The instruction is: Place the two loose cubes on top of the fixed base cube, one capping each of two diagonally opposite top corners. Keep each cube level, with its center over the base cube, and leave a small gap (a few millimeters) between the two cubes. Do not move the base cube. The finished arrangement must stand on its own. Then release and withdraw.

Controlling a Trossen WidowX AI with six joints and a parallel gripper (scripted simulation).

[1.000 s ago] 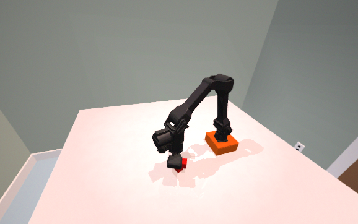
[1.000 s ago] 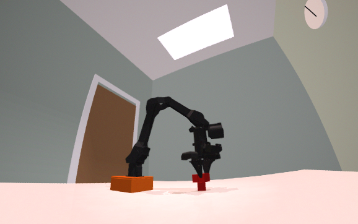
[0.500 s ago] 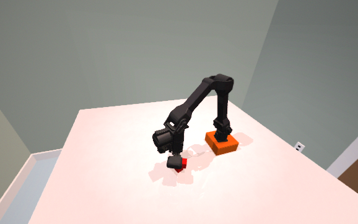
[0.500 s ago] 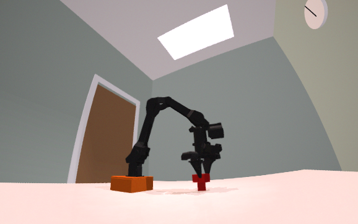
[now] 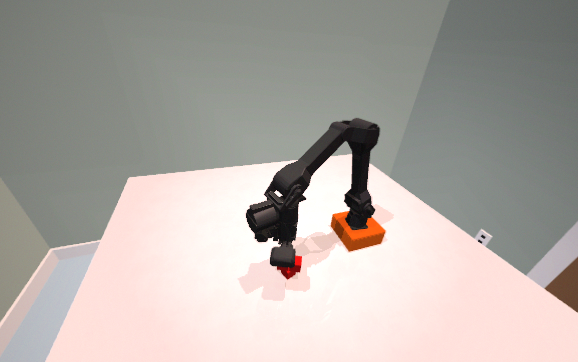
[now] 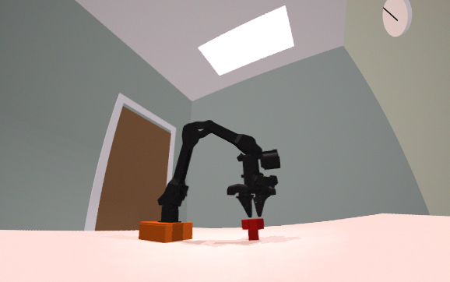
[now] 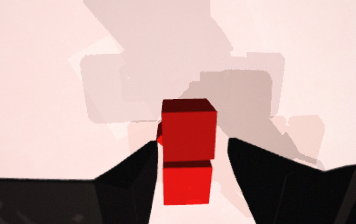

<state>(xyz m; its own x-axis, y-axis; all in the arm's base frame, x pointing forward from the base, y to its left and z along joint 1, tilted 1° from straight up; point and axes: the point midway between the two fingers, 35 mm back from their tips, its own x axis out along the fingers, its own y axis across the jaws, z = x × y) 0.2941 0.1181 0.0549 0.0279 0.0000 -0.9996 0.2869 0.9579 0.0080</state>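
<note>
Jaws [image 6: 254,216] open above stacked red cubes [image 6: 252,224] [image 7: 189,135].

Two small, smooth, solid red cubes [image 5: 297,264] [image 6: 253,223] [image 7: 189,135] sit level, side by side, just below the open claw [image 5: 283,256] [image 6: 254,216] [image 7: 193,146], with a narrow gap between them. The matching red base cube [image 5: 288,275] [image 6: 253,234] [image 7: 159,134] stands upright on the worktop [image 5: 165,260] [image 6: 117,259] [image 7: 40,145] beneath them, mostly hidden in the wrist view; both upper cubes overhang it.
</note>
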